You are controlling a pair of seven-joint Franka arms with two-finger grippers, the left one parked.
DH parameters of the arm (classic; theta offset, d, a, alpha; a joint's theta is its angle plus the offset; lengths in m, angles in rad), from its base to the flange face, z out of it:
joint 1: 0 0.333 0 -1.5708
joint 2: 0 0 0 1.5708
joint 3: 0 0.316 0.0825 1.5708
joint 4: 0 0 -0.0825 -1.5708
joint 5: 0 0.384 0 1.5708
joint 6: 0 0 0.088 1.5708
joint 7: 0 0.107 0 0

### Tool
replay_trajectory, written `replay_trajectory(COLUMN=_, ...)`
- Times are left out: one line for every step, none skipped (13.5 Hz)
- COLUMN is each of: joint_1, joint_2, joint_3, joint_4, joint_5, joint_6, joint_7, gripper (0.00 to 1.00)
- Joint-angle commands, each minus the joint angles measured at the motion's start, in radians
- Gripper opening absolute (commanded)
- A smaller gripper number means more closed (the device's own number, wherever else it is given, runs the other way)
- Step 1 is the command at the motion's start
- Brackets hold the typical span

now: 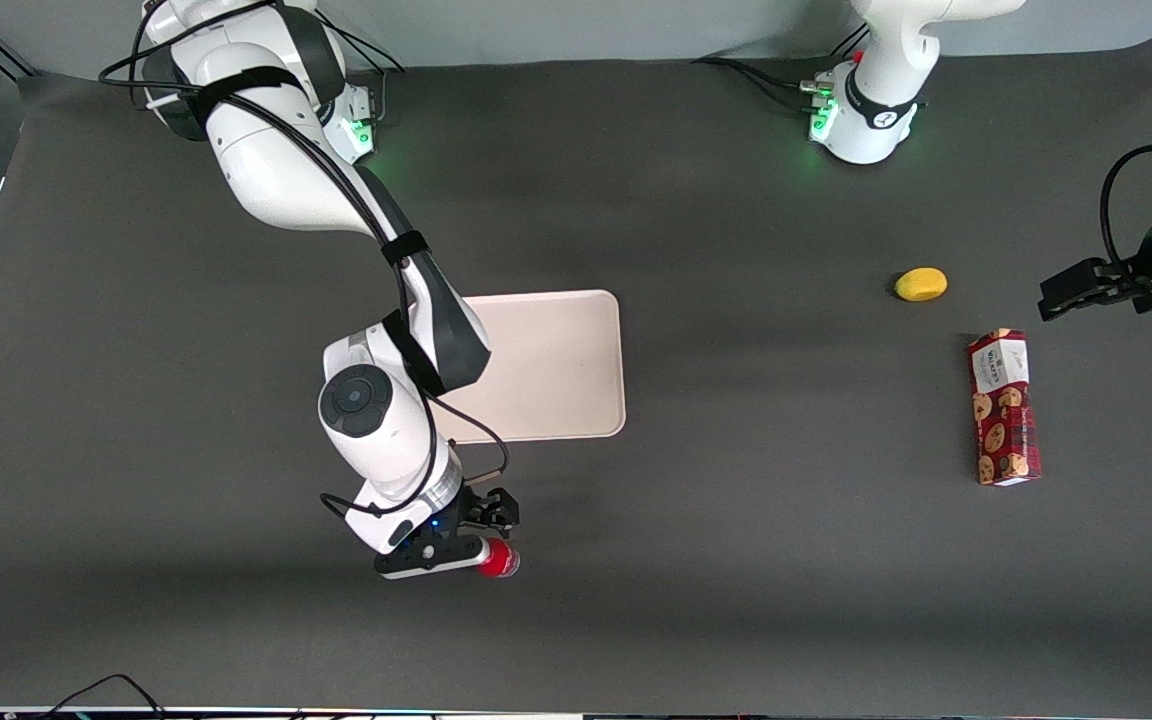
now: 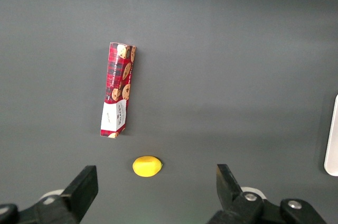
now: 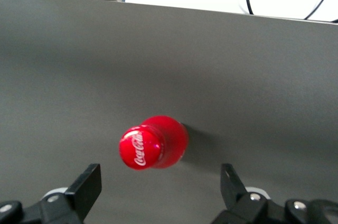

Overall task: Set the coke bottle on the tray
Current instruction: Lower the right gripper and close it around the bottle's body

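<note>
Tool (image 3: 157,189) wide over upright coke bottle (image 1: 498,560), nearer the front camera than the tray (image 1: 576,370); lemon (image 1: 921,284), cookie box (image 1: 1004,407) toward the parked arm's end.

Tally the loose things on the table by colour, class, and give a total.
Red: 2, the coke bottle below the open gripper, and the cookie box
Yellow: 1, the lemon
Cream-pink: 1, the tray
Total: 4

The coke bottle (image 3: 153,143) is red — white script on its cap. The tray (image 1: 556,365) is pale cream-pink; the gripper (image 3: 158,192) above the bottle is black, fingers spread.
</note>
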Motion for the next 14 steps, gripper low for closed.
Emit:
replay_trajectory(joint_1=0.018, joint_2=0.053, joint_3=-0.025, joint_4=0.051, joint_5=0.016, joint_6=0.036, joint_7=0.020, gripper=1.00)
replay_trajectory(joint_1=0.018, joint_2=0.054, joint_3=-0.025, joint_4=0.051, joint_5=0.016, joint_6=0.039, joint_7=0.020, gripper=0.96)
replay_trajectory(joint_1=0.018, joint_2=0.055, joint_3=-0.028, joint_4=0.049, joint_5=0.016, joint_6=0.042, joint_7=0.022, gripper=0.94)
replay_trajectory(joint_1=0.018, joint_2=0.055, joint_3=-0.030, joint_4=0.049, joint_5=0.015, joint_6=0.044, joint_7=0.020, gripper=0.91)
replay_trajectory(joint_1=0.018, joint_2=0.055, joint_3=-0.030, joint_4=0.049, joint_5=0.014, joint_6=0.042, joint_7=0.020, gripper=0.91)
replay_trajectory(joint_1=0.019, joint_2=0.055, joint_3=-0.028, joint_4=0.049, joint_5=0.014, joint_6=0.042, joint_7=0.020, gripper=0.91)
replay_trajectory(joint_1=0.019, joint_2=0.055, joint_3=-0.028, joint_4=0.048, joint_5=0.014, joint_6=0.042, joint_7=0.020, gripper=0.85)
replay_trajectory(joint_1=0.019, joint_2=0.053, joint_3=-0.028, joint_4=0.049, joint_5=0.014, joint_6=0.044, joint_7=0.014, gripper=0.64)
replay_trajectory(joint_1=0.019, joint_2=0.053, joint_3=-0.028, joint_4=0.049, joint_5=0.014, joint_6=0.042, joint_7=0.010, gripper=0.49)
replay_trajectory(joint_1=0.019, joint_2=0.053, joint_3=-0.028, joint_4=0.049, joint_5=0.014, joint_6=0.042, joint_7=0.008, gripper=0.31)
replay_trajectory(joint_1=0.021, joint_2=0.053, joint_3=-0.028, joint_4=0.049, joint_5=0.014, joint_6=0.042, joint_7=0.008, gripper=0.22)
replay_trajectory(joint_1=0.024, joint_2=0.053, joint_3=-0.028, joint_4=0.049, joint_5=0.014, joint_6=0.042, joint_7=0.007, gripper=0.19)
replay_trajectory(joint_1=0.024, joint_2=0.053, joint_3=-0.028, joint_4=0.049, joint_5=0.014, joint_6=0.044, joint_7=0.007, gripper=0.13)
replay_trajectory(joint_1=0.024, joint_2=0.053, joint_3=-0.030, joint_4=0.049, joint_5=0.013, joint_6=0.044, joint_7=0.004, gripper=0.00)
